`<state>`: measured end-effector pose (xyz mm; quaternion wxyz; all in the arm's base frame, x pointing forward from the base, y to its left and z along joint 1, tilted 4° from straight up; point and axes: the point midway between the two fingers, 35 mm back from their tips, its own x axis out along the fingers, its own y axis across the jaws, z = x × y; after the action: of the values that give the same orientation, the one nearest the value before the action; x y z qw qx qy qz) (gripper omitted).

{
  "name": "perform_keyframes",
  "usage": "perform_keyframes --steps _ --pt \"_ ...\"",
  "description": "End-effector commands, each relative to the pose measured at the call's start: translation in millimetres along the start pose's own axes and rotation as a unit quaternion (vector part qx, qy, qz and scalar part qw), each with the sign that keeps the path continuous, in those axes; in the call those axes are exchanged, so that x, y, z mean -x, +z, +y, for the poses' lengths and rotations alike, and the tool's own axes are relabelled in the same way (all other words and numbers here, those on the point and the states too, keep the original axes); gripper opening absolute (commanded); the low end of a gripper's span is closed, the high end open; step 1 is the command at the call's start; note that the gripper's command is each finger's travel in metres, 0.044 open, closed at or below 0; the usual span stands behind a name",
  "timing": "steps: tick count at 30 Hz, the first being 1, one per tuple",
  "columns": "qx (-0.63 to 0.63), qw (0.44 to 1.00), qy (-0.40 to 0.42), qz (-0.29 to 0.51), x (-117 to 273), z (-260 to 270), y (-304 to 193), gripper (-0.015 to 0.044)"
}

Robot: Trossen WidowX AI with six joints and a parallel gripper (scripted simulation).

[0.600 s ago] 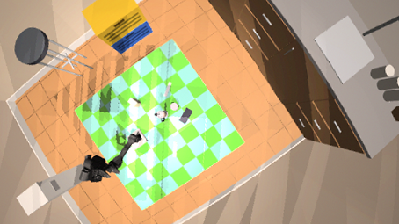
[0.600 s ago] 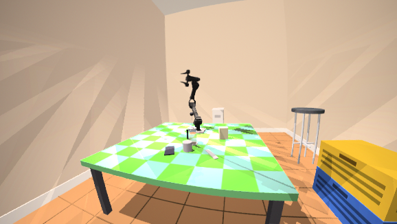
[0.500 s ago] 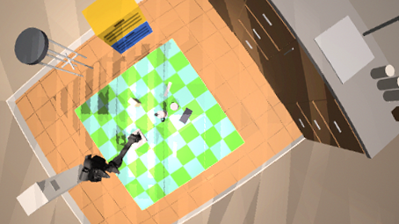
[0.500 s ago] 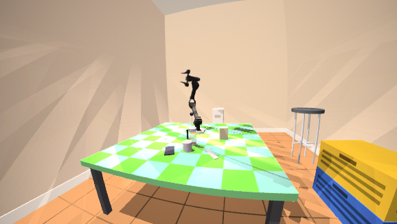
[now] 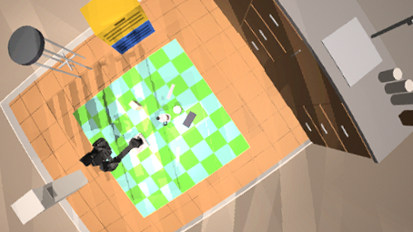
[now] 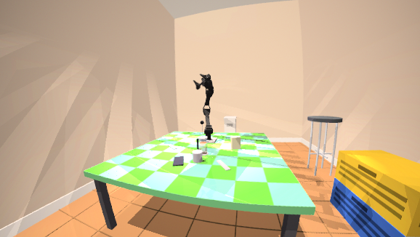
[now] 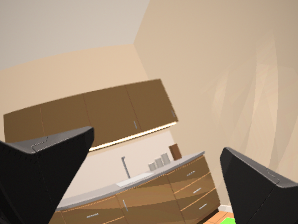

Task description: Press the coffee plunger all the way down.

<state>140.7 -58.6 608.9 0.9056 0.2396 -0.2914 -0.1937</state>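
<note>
- The arm (image 6: 208, 109) stood reared up in the upper middle of the exterior view, with the claw (image 6: 200, 81) at its top, high above the worktop (image 6: 232, 189).
- The claw was spread wide and held nothing; in the wrist view its two dark fingers sat at the lower left and lower right corners, with brown cabinets (image 7: 140, 196) between them.
- The coffee press (image 6: 202, 145) stood upright near the middle of the checkered worktop, its thin plunger rod rising to a small dark knob (image 6: 200, 122).
- A white cup (image 6: 197, 156) stood just beside the press, toward the bottom of the frame.
- A dark flat block (image 6: 178, 161) lay to the left of the cup.
</note>
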Motion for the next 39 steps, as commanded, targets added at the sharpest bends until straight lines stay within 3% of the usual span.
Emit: perform_keyframes --steps 1,10,19,30,39 --pt "0.116 0.987 0.078 0.077 -9 28 -71 0.0440" --pt "0.254 0.901 0.195 0.292 4 22 -215 0.0440" --pt "0.242 0.773 0.243 0.533 60 -28 -319 0.0440" --pt "0.240 0.772 0.240 0.538 88 -60 -362 0.0440" --pt "0.240 0.772 0.239 0.537 86 -60 -368 0.0440"
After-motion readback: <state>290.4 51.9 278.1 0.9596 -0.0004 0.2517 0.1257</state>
